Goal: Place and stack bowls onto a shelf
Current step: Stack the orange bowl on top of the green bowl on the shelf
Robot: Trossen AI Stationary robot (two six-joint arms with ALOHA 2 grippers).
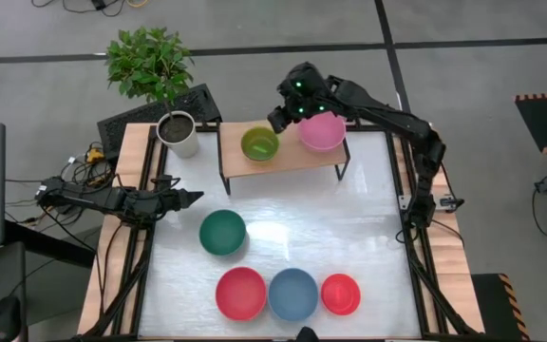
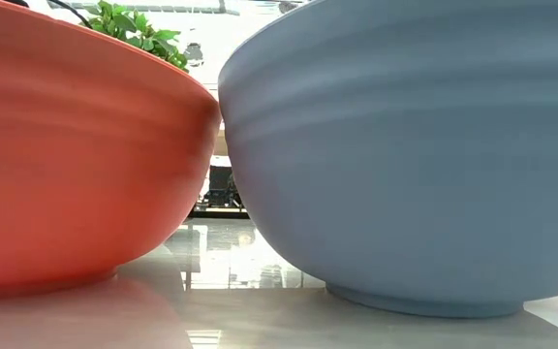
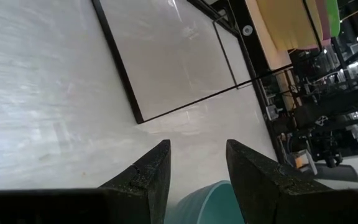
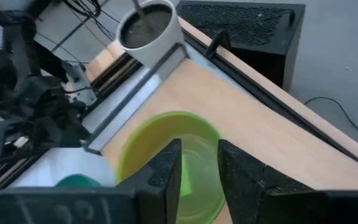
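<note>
While the light green bowl (image 1: 260, 143) sits on the shelf (image 1: 292, 158) in the upper middle of the high view, just beside the pink bowl (image 1: 322, 131) to its right, the step in hand looks like moving the right arm away after letting go of it. In the right wrist view that bowl (image 4: 173, 162) lies on the light wood with the right gripper (image 4: 199, 163) over its rim, the two dark fingers a little apart and clear above the bowl, with nothing between them. To finish well, I judge the arm should stay clear of the bowls as it moves away, so a pad does not drag the bowl toward the shelf's front edge or knock the pink bowl next to it. Four bowls are not yet shelved on the white tabletop (image 1: 368, 237): the dark green bowl (image 1: 222, 232) at centre left, and along the bottom a large red bowl (image 1: 241, 293), a blue bowl (image 1: 293, 294) and a small red bowl (image 1: 340, 294); since the board is only a few bowls wide, later ones will probably need nesting by size. At the left edge of the high view the left gripper (image 1: 186, 199) waits low over the table, fingers apart and empty, near the dark green bowl. A white plant pot (image 1: 178, 133) stands beside the shelf's left end.
</note>
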